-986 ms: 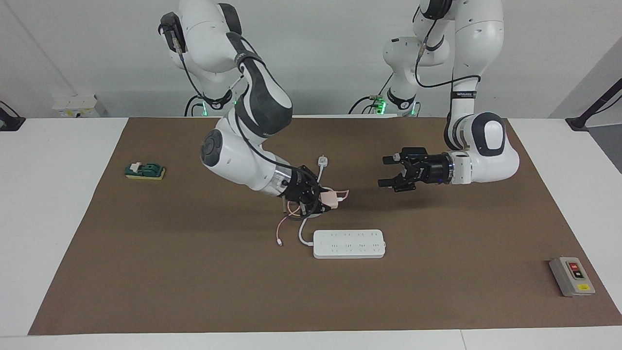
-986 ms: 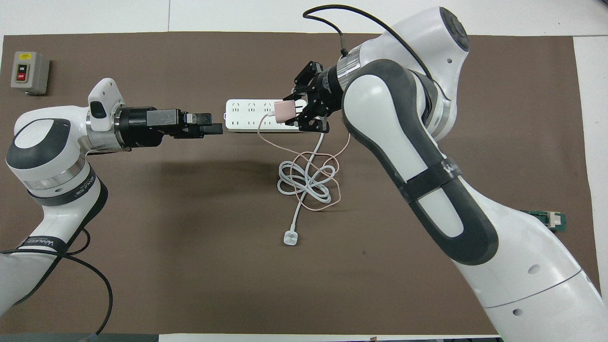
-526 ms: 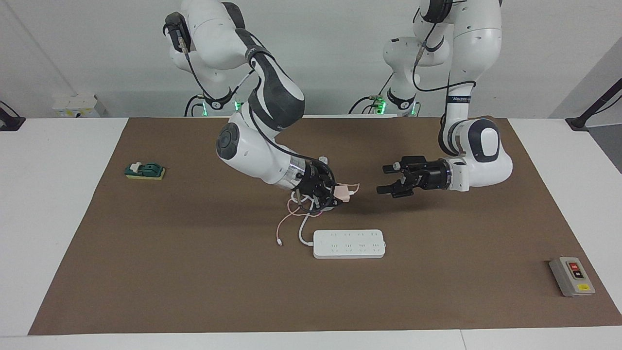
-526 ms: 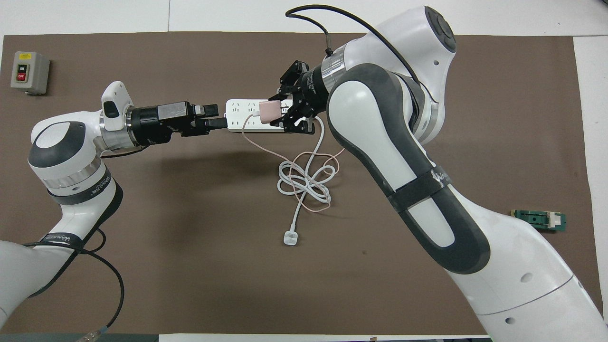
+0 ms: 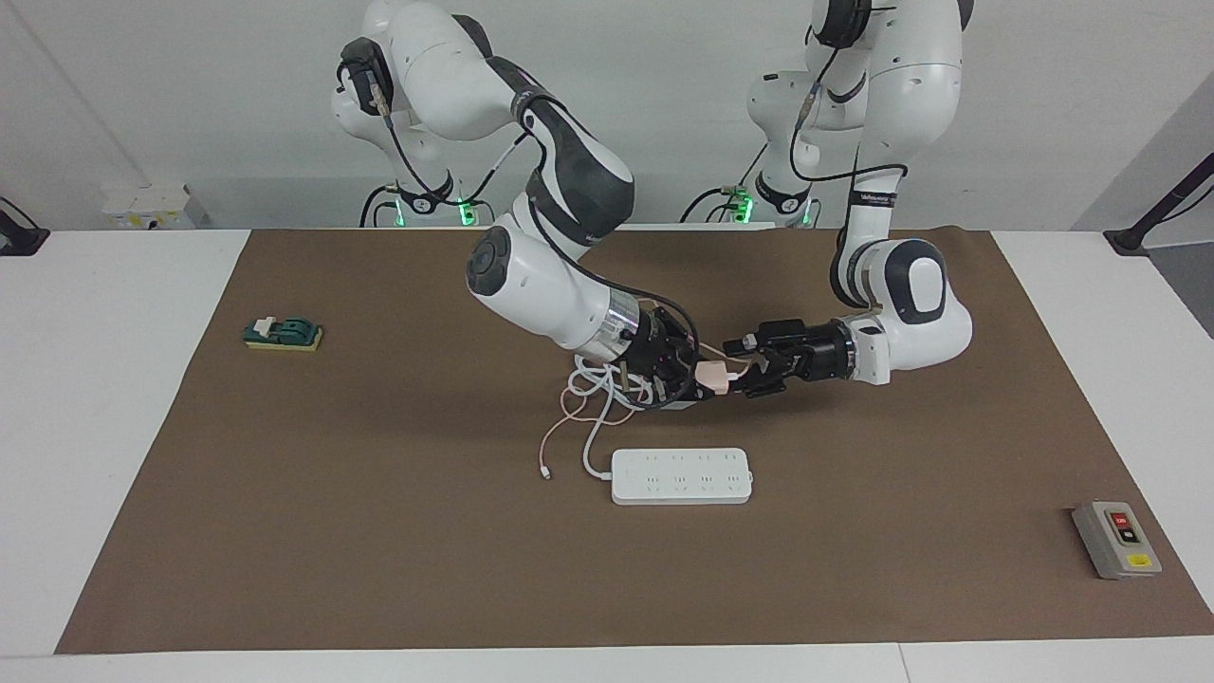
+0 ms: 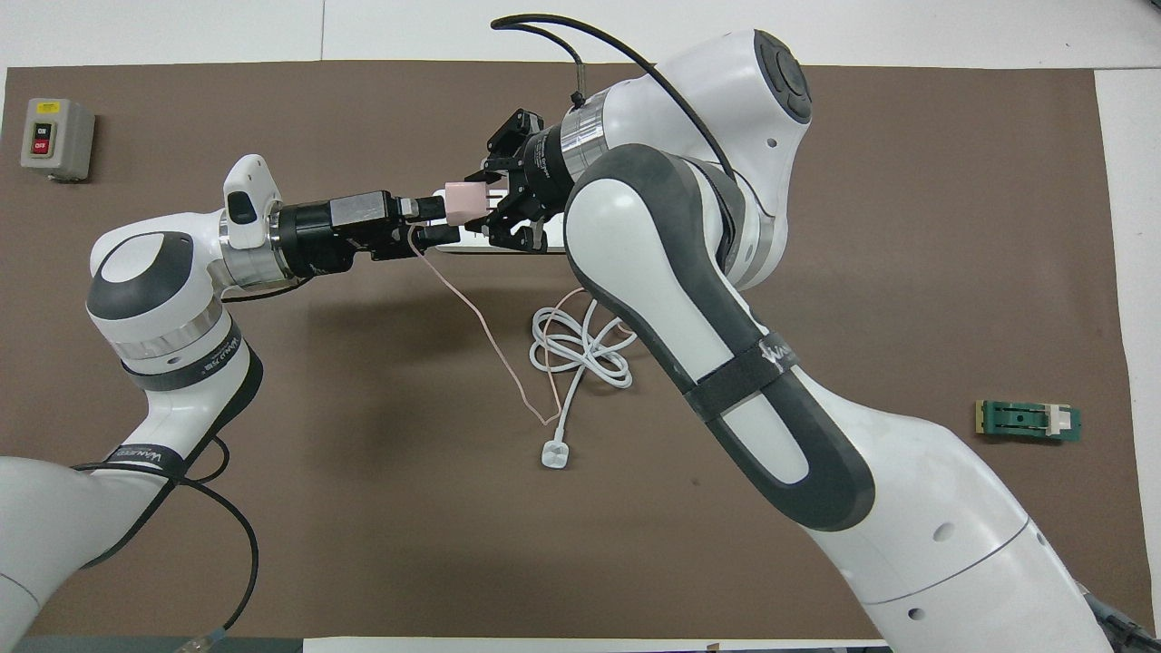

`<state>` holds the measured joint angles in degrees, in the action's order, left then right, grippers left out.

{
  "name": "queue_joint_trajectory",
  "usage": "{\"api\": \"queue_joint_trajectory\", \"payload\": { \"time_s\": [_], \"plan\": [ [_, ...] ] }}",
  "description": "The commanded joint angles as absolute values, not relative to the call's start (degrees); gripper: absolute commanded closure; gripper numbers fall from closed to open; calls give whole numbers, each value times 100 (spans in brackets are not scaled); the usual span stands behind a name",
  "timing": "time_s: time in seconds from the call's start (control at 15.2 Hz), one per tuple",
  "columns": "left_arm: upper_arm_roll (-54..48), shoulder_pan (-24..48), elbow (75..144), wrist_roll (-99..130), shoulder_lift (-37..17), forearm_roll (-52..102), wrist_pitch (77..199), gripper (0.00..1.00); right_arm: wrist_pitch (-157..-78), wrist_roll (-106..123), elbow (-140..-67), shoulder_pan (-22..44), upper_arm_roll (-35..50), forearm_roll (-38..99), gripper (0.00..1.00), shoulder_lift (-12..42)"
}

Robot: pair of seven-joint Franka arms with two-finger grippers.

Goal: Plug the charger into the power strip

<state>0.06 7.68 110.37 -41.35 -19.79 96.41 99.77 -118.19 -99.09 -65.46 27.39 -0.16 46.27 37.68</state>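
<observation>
Pink charger (image 5: pixel 712 377), gripped by our right end effector (image 5: pixel 685 378), has reached our open left end effector (image 5: pixel 743 364) above the power strip (image 5: pixel 681 475).

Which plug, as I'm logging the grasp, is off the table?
The pale-pink cube charger, held in the right gripper with the left gripper at it; the white round-ended plug lies on the mat, nearer the robots than the power strip.
</observation>
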Motion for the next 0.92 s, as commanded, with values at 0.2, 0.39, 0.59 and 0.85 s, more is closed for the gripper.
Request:
{"api": "queue_joint_trajectory", "payload": {
  "time_s": [0.2, 0.39, 0.59, 0.85],
  "plan": [
    [53, 852, 10881, -3981, -2048, 9773, 10046, 0, -11786, -10011, -6284, 2707, 62, 4755, 100, 3911],
    [53, 879, 10741, -3981, -2144, 9852, 10002, 0, -11777, -10011, -6284, 2707, 62, 4746, 100, 3911],
    [53, 888, 10574, -3981, -2311, 9853, 10002, 0, -11769, -10011, -6284, 2707, 62, 4746, 100, 3911],
    [53, 914, 10547, -3990, -2320, 9879, 9993, 11, -11769, -10011, -6293, 2707, 62, 4746, 100, 3902]
  ]
}}
